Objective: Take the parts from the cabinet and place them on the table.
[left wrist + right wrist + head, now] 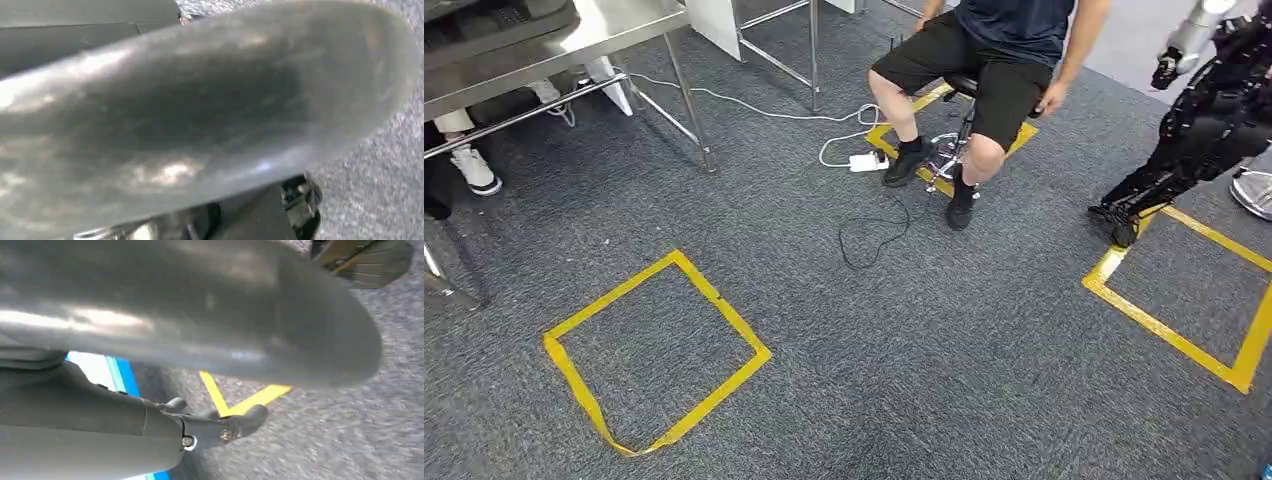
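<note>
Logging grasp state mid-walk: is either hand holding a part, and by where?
Right hand: nothing visible in its fingers. Left hand: too close and blurred to tell.

No lettering, labels, brand marks or numbers can be read in any view. The only markings are plain yellow tape squares (pixel 656 352) on the grey carpet (pixel 904 350), which carry no writing. The seated person's dark clothing (pixel 1004 30) shows no legible print, and both wrist views are too blurred to reveal any text.
</note>
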You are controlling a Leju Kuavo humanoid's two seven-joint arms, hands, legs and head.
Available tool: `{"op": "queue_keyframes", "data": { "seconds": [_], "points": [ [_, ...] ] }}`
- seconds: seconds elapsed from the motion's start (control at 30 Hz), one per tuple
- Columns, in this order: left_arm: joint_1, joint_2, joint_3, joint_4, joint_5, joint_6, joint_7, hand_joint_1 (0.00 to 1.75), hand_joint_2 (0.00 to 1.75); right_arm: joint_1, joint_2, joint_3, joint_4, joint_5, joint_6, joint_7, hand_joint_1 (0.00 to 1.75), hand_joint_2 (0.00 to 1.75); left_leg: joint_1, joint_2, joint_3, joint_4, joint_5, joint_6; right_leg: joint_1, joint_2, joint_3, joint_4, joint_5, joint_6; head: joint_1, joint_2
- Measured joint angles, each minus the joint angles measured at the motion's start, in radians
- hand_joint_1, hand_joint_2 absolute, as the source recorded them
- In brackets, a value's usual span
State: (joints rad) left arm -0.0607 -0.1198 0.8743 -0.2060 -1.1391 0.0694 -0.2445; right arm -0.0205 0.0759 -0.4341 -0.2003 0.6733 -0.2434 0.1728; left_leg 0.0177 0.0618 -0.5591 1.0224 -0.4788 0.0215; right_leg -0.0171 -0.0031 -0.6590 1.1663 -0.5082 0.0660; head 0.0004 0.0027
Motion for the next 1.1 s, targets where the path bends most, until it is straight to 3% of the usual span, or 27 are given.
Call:
{"op": "queue_keyframes", "data": {
  "seconds": [0.03,0.07,0.2,0.23,0.27,0.3,0.33,0.37,0.4,0.43,0.47,0.5,0.53,0.57,0.6,0.7,0.73,0.77,0.8,0.83,0.9,0.93,0.97,1.03,1.07,1.1],
  "points": [
    [0.000,-0.001,0.000,0.000,0.000,0.000,0.000,0.00,0.00,-0.002,0.000,0.000,0.000,0.001,0.000,0.000,0.00,0.00,0.000,0.010,0.002,0.000,-0.001,-0.002,0.002,-0.029,0.060,-0.106,0.031,0.003,0.002,0.000],
    [-0.001,-0.001,0.000,0.000,-0.001,0.000,0.000,0.00,0.00,-0.005,0.000,0.000,0.000,0.002,0.000,0.000,0.00,0.00,-0.006,0.018,0.005,0.000,-0.003,-0.005,0.008,-0.089,0.095,-0.171,0.044,-0.008,0.002,0.000],
    [-0.002,-0.002,0.000,0.000,-0.001,0.001,0.000,0.00,0.00,-0.008,0.000,0.000,0.000,0.002,0.001,0.000,0.00,0.00,-0.007,0.060,0.023,-0.009,-0.009,-0.031,0.018,-0.045,0.081,-0.168,0.059,-0.033,-0.001,0.000],
    [-0.003,-0.003,0.000,0.000,-0.001,0.001,0.000,0.00,0.00,-0.008,0.000,0.000,0.000,0.002,0.001,0.000,0.00,0.00,-0.005,0.060,0.023,-0.004,-0.016,-0.039,0.003,-0.030,0.104,-0.180,0.070,-0.044,0.000,0.000],
    [-0.004,-0.002,0.000,0.000,-0.002,0.001,0.000,0.00,0.00,-0.005,0.001,0.000,0.000,0.002,0.002,0.001,0.00,0.00,-0.001,0.013,0.021,0.019,-0.035,-0.042,-0.003,-0.021,0.102,-0.182,0.071,-0.047,-0.006,0.000],
    [-0.004,-0.002,0.000,0.000,-0.001,0.001,-0.001,0.00,0.00,-0.005,-0.002,0.000,0.000,0.002,0.002,0.003,0.00,0.00,0.002,-0.029,-0.002,0.077,-0.077,-0.042,-0.005,-0.014,0.102,-0.181,0.075,-0.056,-0.010,0.000],
    [-0.003,-0.002,0.000,0.000,-0.001,0.001,0.000,0.00,0.00,-0.006,-0.001,0.000,0.000,0.003,0.002,0.003,0.00,0.00,0.002,-0.053,-0.041,0.164,-0.125,-0.044,-0.005,0.001,0.101,-0.181,0.074,-0.057,-0.014,0.000],
    [-0.001,-0.002,0.000,0.000,-0.001,0.001,0.000,0.00,0.00,-0.007,0.001,0.000,0.000,0.003,0.002,0.003,0.00,0.00,0.002,-0.062,-0.078,0.244,-0.160,-0.047,-0.004,0.014,0.101,-0.180,0.074,-0.057,-0.013,0.000],
    [0.000,-0.002,0.000,0.000,-0.001,0.001,0.000,0.00,0.00,-0.007,0.001,0.000,0.000,0.003,0.002,0.003,0.00,0.00,0.002,-0.066,-0.108,0.301,-0.174,-0.049,-0.003,0.029,0.101,-0.180,0.074,-0.058,-0.015,0.000],
    [0.001,-0.002,0.000,0.000,-0.001,0.001,0.000,0.00,0.00,-0.005,0.003,0.000,0.000,0.003,0.002,0.003,0.00,0.00,0.003,-0.066,-0.113,0.305,-0.160,-0.049,-0.003,0.043,0.102,-0.180,0.074,-0.057,-0.013,0.000],
    [0.002,-0.003,0.000,0.000,-0.001,0.001,0.000,0.00,0.00,-0.004,0.003,0.000,0.000,0.003,0.002,0.003,0.00,0.00,0.005,-0.066,-0.100,0.265,-0.124,-0.051,-0.004,0.058,0.103,-0.178,0.074,-0.057,-0.014,0.000],
    [0.002,-0.002,0.000,0.000,-0.001,0.001,0.000,0.00,0.00,-0.003,0.003,0.000,0.000,0.002,0.002,0.003,0.00,0.00,0.009,-0.068,-0.066,0.185,-0.072,-0.052,-0.006,0.075,0.104,-0.175,0.073,-0.056,-0.014,0.000],
    [0.002,-0.002,0.000,0.000,-0.001,0.002,0.000,0.00,0.00,-0.004,0.003,0.000,0.000,0.002,0.003,0.003,0.00,0.00,0.016,-0.085,-0.021,0.082,-0.018,-0.055,-0.008,0.091,0.104,-0.169,0.070,-0.051,-0.014,0.000],
    [0.004,-0.002,0.000,0.000,-0.001,0.002,0.000,0.00,0.00,-0.004,0.003,0.000,0.000,0.002,0.004,0.004,0.00,0.00,0.024,-0.133,0.007,0.025,-0.009,-0.057,-0.009,0.101,0.098,-0.163,0.067,-0.045,-0.016,0.000],
    [0.004,-0.003,0.000,0.002,-0.001,0.002,0.000,0.00,0.00,-0.007,0.003,0.000,0.000,0.002,0.004,0.006,0.00,0.00,0.021,-0.147,0.010,0.011,-0.019,-0.053,0.002,0.112,0.090,-0.148,0.062,-0.037,-0.016,0.000],
    [-0.001,-0.002,0.000,0.002,-0.002,0.002,0.000,0.00,0.00,0.000,0.003,0.000,0.001,0.002,0.004,0.006,0.00,0.00,0.005,-0.116,0.005,0.017,-0.015,-0.032,-0.007,0.139,0.075,-0.166,0.075,-0.017,-0.015,0.000],
    [-0.001,-0.002,0.000,0.002,-0.002,0.002,0.000,0.00,0.00,0.002,0.003,0.000,0.001,0.002,0.004,0.007,0.00,0.00,0.011,-0.103,0.006,0.007,-0.008,-0.020,-0.010,0.138,0.067,-0.162,0.073,-0.011,-0.017,0.000],
    [-0.002,-0.002,0.000,0.002,-0.001,0.003,0.000,0.00,0.00,0.003,0.002,0.000,0.001,0.002,0.004,0.007,0.00,0.00,0.010,-0.094,0.008,0.004,-0.006,-0.012,-0.006,0.076,0.058,-0.139,0.062,-0.011,-0.013,0.000],
    [-0.002,-0.002,0.000,0.002,-0.002,0.003,-0.002,0.00,0.00,0.001,0.004,0.000,0.001,0.002,0.004,0.007,0.00,0.00,0.009,-0.083,0.007,0.003,-0.005,-0.002,-0.004,0.036,0.031,-0.089,0.034,-0.015,-0.006,0.000],
    [-0.002,-0.002,0.000,0.002,-0.002,0.003,-0.001,0.00,0.00,-0.004,0.005,0.000,0.001,0.003,0.004,0.007,0.00,0.00,0.006,-0.068,0.005,0.003,-0.006,-0.001,-0.004,0.022,-0.008,-0.013,-0.001,-0.019,-0.005,0.000],
    [0.000,-0.002,0.000,0.002,-0.002,0.003,-0.001,0.00,0.00,-0.006,0.006,0.000,0.001,0.003,0.004,0.007,0.00,0.00,0.001,-0.037,0.002,0.003,-0.007,0.001,-0.006,0.013,-0.089,0.144,-0.056,-0.020,-0.006,0.000],
    [0.000,-0.002,0.000,0.002,-0.002,0.004,-0.001,0.00,0.00,-0.005,0.005,0.000,0.001,0.003,0.004,0.007,0.00,0.00,0.000,-0.024,0.002,0.003,-0.007,0.001,-0.006,0.013,-0.100,0.166,-0.057,-0.014,-0.006,0.000],
    [0.000,-0.002,0.000,0.002,-0.002,0.005,-0.001,0.00,0.00,-0.002,0.005,0.000,0.001,0.005,0.004,0.007,0.00,0.00,0.000,-0.013,0.003,0.003,-0.007,0.001,-0.006,0.012,-0.084,0.139,-0.042,-0.006,-0.006,0.000],
    [-0.001,-0.003,0.000,0.002,-0.003,0.008,-0.001,0.00,0.00,0.000,0.004,0.000,0.001,0.006,0.004,0.007,0.00,0.00,0.000,0.009,0.004,0.003,-0.008,-0.001,-0.006,-0.004,0.002,-0.021,0.018,0.010,-0.005,0.000],
    [-0.001,-0.003,0.000,0.002,-0.003,0.010,-0.001,0.00,0.00,-0.003,0.004,0.000,0.001,0.006,0.004,0.007,0.00,0.00,-0.002,0.019,0.008,0.004,-0.010,-0.005,-0.002,-0.050,0.057,-0.113,0.041,0.011,-0.005,0.000],
    [-0.001,-0.004,0.000,0.002,-0.004,0.011,-0.001,0.00,0.00,-0.009,0.005,0.000,0.001,0.006,0.004,0.007,0.00,0.00,-0.012,0.028,0.008,0.007,-0.017,-0.013,0.007,-0.093,0.079,-0.160,0.047,0.002,-0.001,0.000]
  ]
}}
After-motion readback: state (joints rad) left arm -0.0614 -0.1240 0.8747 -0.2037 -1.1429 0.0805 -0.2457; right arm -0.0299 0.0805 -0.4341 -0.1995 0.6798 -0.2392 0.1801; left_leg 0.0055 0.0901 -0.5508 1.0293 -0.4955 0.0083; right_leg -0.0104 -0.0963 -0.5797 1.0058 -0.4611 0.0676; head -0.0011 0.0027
